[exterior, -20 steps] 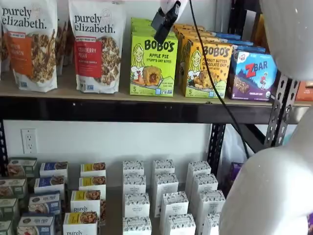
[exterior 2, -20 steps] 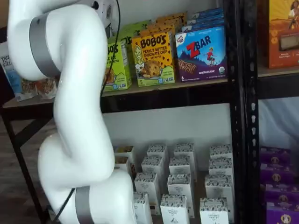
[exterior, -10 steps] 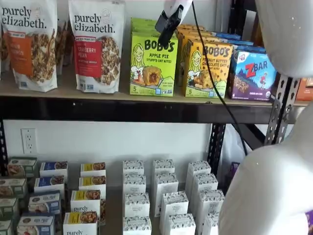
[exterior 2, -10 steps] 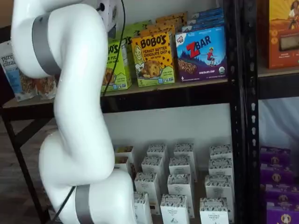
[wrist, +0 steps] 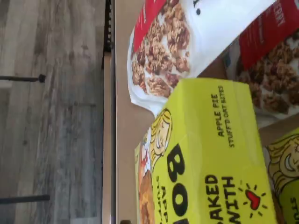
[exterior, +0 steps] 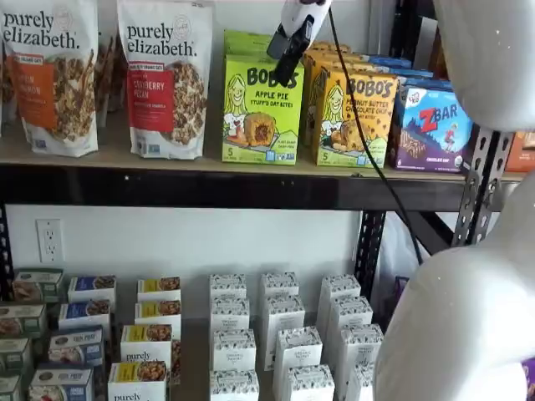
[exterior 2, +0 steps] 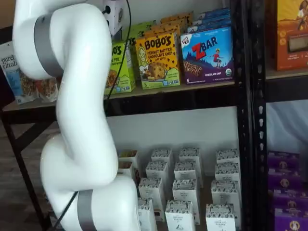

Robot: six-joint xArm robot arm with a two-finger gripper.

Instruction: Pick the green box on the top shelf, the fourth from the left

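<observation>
The green box stands upright at the front of its row on the top shelf, between a granola bag and a yellow-orange carton. It also shows in a shelf view, partly behind the arm. The wrist view looks down on the green box's lid and front edge. My gripper hangs from the view's top edge, its black fingers side-on, just in front of the box's upper right corner. Its jaws stand wide, open with nothing in them. The box rests on the shelf.
Purely Elizabeth granola bags stand left of the green box; a yellow-orange Bobo's carton and a Zbar box stand to its right. A black cable hangs across them. My white arm fills the foreground. Small white cartons fill the lower shelf.
The gripper has shifted slightly to the right and down along the green box's top edge. The boxes have not moved.
</observation>
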